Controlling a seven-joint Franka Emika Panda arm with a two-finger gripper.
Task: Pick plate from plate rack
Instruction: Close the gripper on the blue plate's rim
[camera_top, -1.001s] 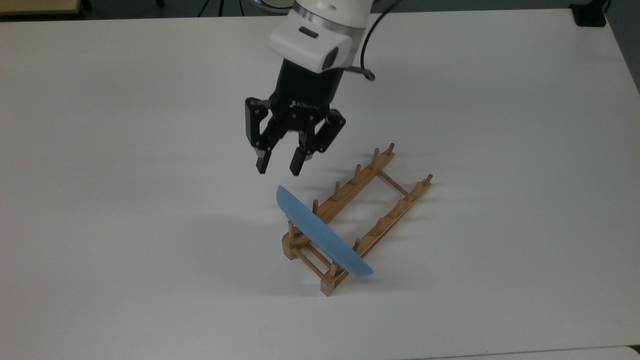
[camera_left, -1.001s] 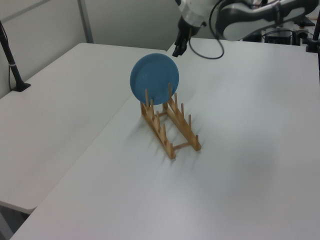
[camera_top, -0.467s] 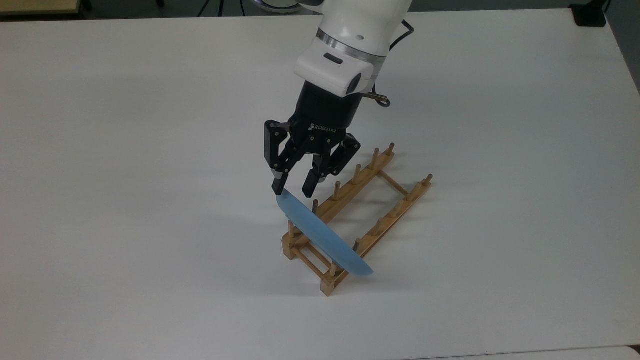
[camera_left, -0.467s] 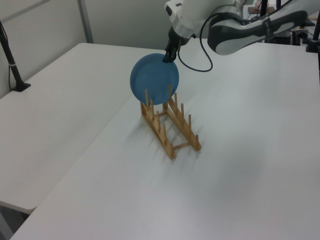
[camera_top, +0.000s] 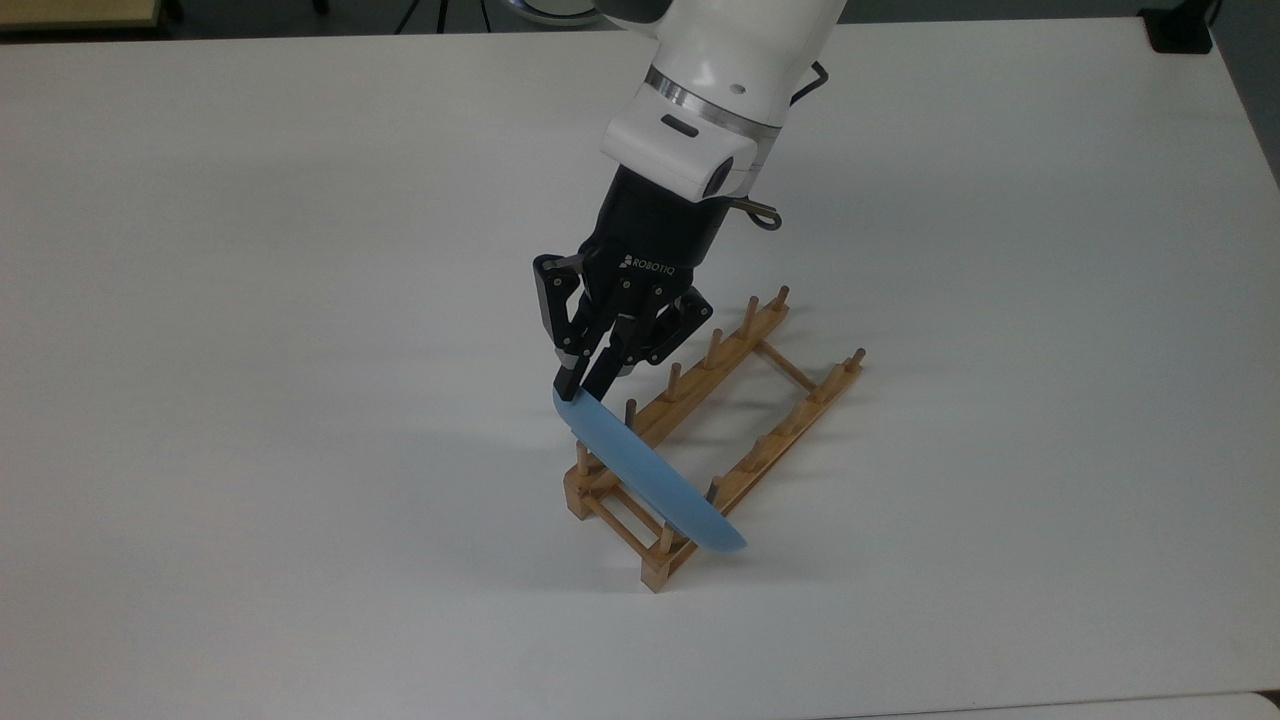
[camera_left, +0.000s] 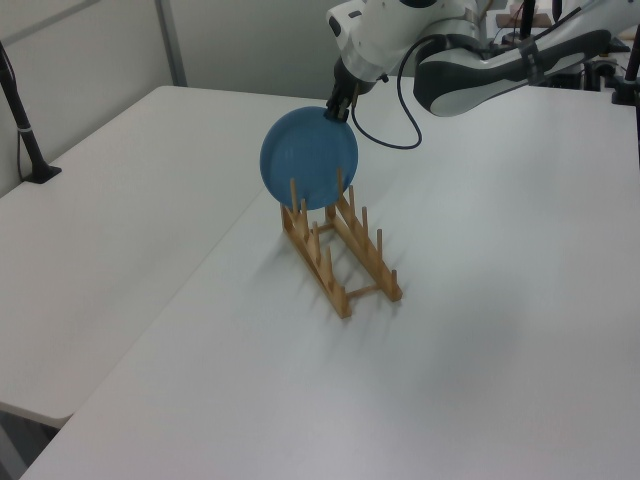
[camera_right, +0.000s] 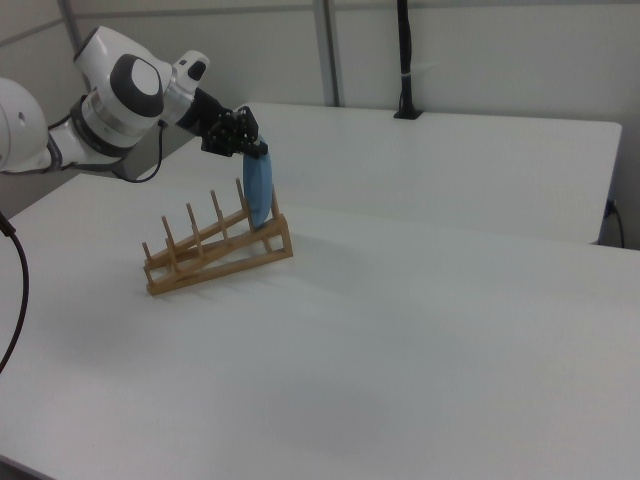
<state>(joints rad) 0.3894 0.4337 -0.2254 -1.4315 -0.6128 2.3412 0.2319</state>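
Observation:
A light-blue plate (camera_top: 650, 475) stands on edge between the pegs at one end of the light-wood plate rack (camera_top: 790, 430), the end nearest the bottom of the top view. My gripper (camera_top: 577, 388) reaches down at a slant and is shut on the plate's upper rim. In the left view the plate (camera_left: 308, 158) shows its round face above the rack (camera_left: 350, 262), with the gripper (camera_left: 338, 108) at its top right edge. In the right view the plate (camera_right: 259, 190) is edge-on at the rack's (camera_right: 215, 255) right end, and the gripper (camera_right: 255, 150) pinches its top.
Both rest on a wide white table (camera_top: 300, 300). A black clamp base (camera_top: 1180, 30) sits at the table's far right corner in the top view. A black pole (camera_left: 25, 130) stands on the adjoining table in the left view.
The gripper came down toward the top view's lower right, from open above the plate to straddling its rim, and then its fingers closed on the rim. Plate and rack stayed in place.

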